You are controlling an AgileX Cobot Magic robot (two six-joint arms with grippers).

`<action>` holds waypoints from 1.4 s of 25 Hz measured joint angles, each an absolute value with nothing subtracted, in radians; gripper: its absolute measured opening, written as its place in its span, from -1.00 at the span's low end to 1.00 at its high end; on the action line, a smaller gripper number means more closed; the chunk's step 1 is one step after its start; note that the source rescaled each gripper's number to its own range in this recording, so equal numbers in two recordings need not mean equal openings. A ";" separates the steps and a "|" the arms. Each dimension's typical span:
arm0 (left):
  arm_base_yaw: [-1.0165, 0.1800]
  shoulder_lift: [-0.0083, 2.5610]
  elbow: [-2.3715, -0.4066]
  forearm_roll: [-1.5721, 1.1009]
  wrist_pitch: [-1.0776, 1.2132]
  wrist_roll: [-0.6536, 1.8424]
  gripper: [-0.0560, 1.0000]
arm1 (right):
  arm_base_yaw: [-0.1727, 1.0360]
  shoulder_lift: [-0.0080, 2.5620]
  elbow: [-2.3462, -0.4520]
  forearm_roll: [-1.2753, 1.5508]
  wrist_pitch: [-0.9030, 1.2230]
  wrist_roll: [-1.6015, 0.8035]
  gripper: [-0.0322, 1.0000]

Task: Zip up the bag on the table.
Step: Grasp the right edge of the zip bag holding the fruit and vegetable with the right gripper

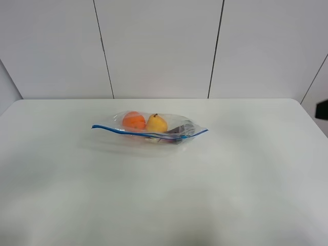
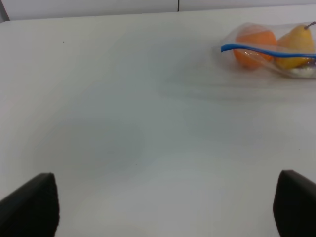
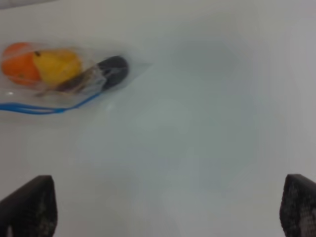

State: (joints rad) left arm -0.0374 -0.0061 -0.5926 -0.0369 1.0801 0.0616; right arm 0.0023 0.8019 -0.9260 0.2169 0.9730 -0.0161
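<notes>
From high up: shows the bag [image 1: 149, 127] at mid-desk [image 1: 246, 195], blue zipper strip [image 1: 146, 135] along its near edge, apparently unsealed. From the left wrist: shows left jaws wide apart, empty, well short of the bag. From the right wrist: likewise right jaws wide, empty. Probably approach; next calls for pinning one end, pinching the strip.

Bag [image 1: 149, 129]: clear, crinkly plastic zip type, lying flat and lengthwise across the far middle of the surface [image 1: 164, 200], mouth edge facing the near side. Zipper strip [image 1: 110, 129]: blue, wavy, running end to end, its two tracks parted along part of the run. Contents seen through the plastic: orange fruit [image 1: 134, 120] at the left, yellow pear [image 1: 157, 123] touching it, dark object [image 1: 180, 128] at the right end. Surface: plain white, matte, rounded far corners
</notes>
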 joint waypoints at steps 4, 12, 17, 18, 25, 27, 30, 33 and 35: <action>-0.037 -0.006 -0.593 -0.037 1.080 0.062 1.00 | 0.002 1.091 -1.083 0.363 1.003 -0.031 1.00; -0.037 -0.006 -0.593 -0.037 1.080 0.062 1.00 | 0.002 1.576 -1.281 0.685 1.046 -0.145 1.00; -0.037 -0.006 -0.593 -0.037 1.080 0.062 1.00 | 0.002 1.783 -1.322 0.797 1.053 -0.187 0.88; -0.037 -0.006 -0.593 -0.037 1.080 0.062 1.00 | 0.002 1.820 -1.323 0.815 1.057 -0.198 0.86; -0.037 -0.006 -0.593 -0.037 1.080 0.062 1.00 | 0.002 1.966 -1.324 0.910 1.085 -0.263 0.85; -0.037 -0.006 -0.593 -0.037 1.080 0.062 1.00 | 0.005 1.982 -1.324 0.934 1.087 -0.278 0.85; -0.037 -0.006 -0.593 -0.037 1.080 0.062 1.00 | 0.014 2.000 -1.324 0.947 1.093 -0.297 0.85; -0.037 -0.006 -0.593 -0.037 1.080 0.062 1.00 | 0.017 2.022 -1.324 0.953 1.092 -0.302 0.82; -0.037 -0.006 -0.593 -0.036 1.080 0.062 1.00 | 0.017 2.038 -1.324 0.953 1.092 -0.311 0.82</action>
State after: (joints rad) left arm -0.0374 -0.0061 -0.5926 -0.0359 1.0801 0.0616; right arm 0.0173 2.0378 -1.3241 0.9533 1.0919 -0.3113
